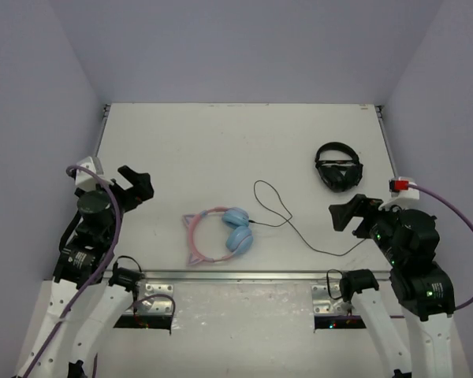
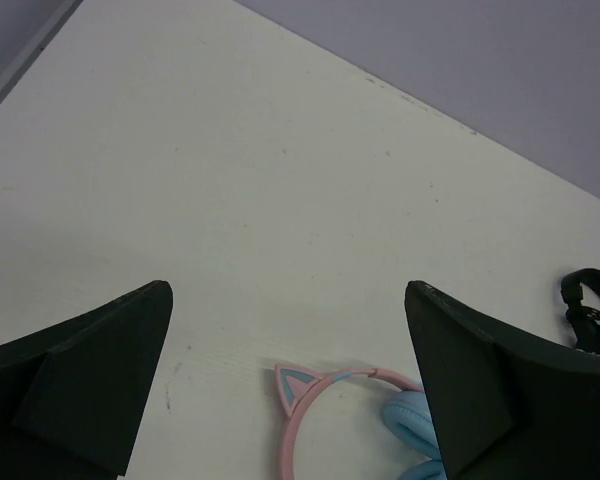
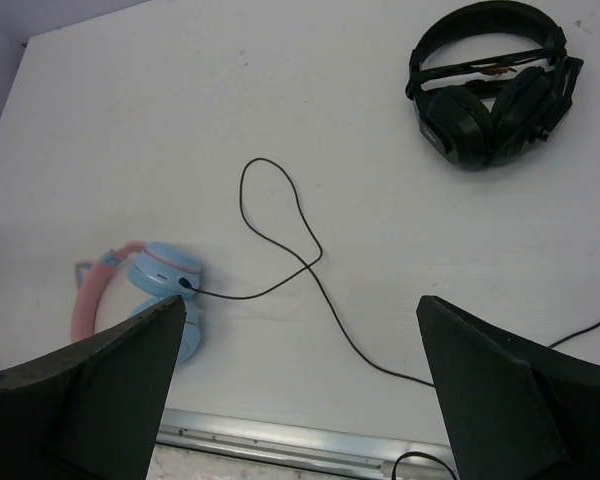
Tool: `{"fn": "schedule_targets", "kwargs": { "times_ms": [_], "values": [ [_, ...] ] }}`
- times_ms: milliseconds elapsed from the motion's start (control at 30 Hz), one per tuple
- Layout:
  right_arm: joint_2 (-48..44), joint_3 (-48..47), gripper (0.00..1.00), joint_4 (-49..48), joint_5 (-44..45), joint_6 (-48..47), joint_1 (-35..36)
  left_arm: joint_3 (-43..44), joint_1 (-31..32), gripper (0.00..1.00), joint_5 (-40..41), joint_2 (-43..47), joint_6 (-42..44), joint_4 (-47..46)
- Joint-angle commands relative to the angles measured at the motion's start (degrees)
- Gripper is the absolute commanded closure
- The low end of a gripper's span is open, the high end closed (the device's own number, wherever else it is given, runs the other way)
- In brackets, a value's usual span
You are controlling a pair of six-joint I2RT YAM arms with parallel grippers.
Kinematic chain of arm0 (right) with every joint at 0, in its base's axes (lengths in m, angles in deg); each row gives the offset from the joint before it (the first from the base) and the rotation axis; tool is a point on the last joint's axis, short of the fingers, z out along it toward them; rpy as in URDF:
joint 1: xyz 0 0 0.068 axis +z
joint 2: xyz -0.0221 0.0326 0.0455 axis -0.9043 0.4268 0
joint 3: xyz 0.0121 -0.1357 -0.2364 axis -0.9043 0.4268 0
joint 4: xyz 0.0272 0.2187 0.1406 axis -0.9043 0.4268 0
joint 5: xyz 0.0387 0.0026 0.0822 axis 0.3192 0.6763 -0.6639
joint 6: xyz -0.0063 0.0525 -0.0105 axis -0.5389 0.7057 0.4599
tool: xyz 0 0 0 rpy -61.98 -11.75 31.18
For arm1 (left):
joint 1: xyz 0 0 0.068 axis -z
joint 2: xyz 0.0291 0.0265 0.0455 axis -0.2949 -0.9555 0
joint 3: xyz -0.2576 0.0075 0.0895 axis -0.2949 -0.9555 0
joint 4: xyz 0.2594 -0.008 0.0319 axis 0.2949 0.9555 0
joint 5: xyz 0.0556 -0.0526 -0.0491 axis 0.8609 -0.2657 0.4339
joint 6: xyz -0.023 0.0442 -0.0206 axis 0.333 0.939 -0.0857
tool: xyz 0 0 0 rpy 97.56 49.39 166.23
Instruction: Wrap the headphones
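Between left fingers (image 2: 80, 380) and right fingers (image 3: 510, 390), both wide open, empty: headphones (image 1: 221, 235). Pinch cable (image 3: 316, 262) near its free end first.

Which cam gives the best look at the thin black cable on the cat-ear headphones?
Right wrist: the cable is large and sharp, from the blue ear cup through its loop, until a finger of the right tool hides part. Top external shows the same run, thinner. Left wrist shows none, only the pink headband and part of the blue ear cups.
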Motion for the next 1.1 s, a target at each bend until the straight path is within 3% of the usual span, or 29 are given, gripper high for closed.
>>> {"fn": "schedule_targets", "kwargs": {
  "times_ms": [0, 100, 233, 400, 567, 800, 933, 1067],
  "values": [
    [1.41, 0.31, 0.01, -2.56, 1.74, 2.0, -0.11, 0.29, 0.45, 0.0, 1.08, -1.25, -0.21, -1.55],
    [1.59, 2.24, 0.01, -4.93, -1.24, 3.58, -0.11, 2.83, 0.45, 0.0, 0.74, -4.41, -1.61, 1.78],
    [3.61, 4.36, 0.01, -9.5, -12.29, 4.81, -0.11, 6.18, 0.45, 0.0, -4.88, -9.95, -8.09, 7.58],
    [8.34, 5.33, 0.01, -12.94, -17.95, 5.52, -0.11, -3.9, 1.85, 0.0, -16.23, -13.73, -11.37, 1.71],
    [9.85, 7.51, 0.01, -17.5, -23.48, 6.65, -0.11, -4.81, 13.54, 0.0, -2.02, -25.85, -19.01, 4.15],
    [10.12, 8.75, 0.01, -19.09, -25.69, 5.6, -0.11, -13.77, 22.06, 0.0, 0.38, -31.74, -23.95, -2.86],
    [9.06, 10.42, 0.01, -20.76, -26.04, 5.78, -0.11, -15.09, 26.45, 0.06, 1.95, -37.89, -24.03, -4.89],
    [8.18, 11.21, 0.01, -21.29, -25.95, 5.78, -0.11, -15.27, 28.75, 0.18, 1.7, -42.99, -24.12, -7.79]
  ]
}}
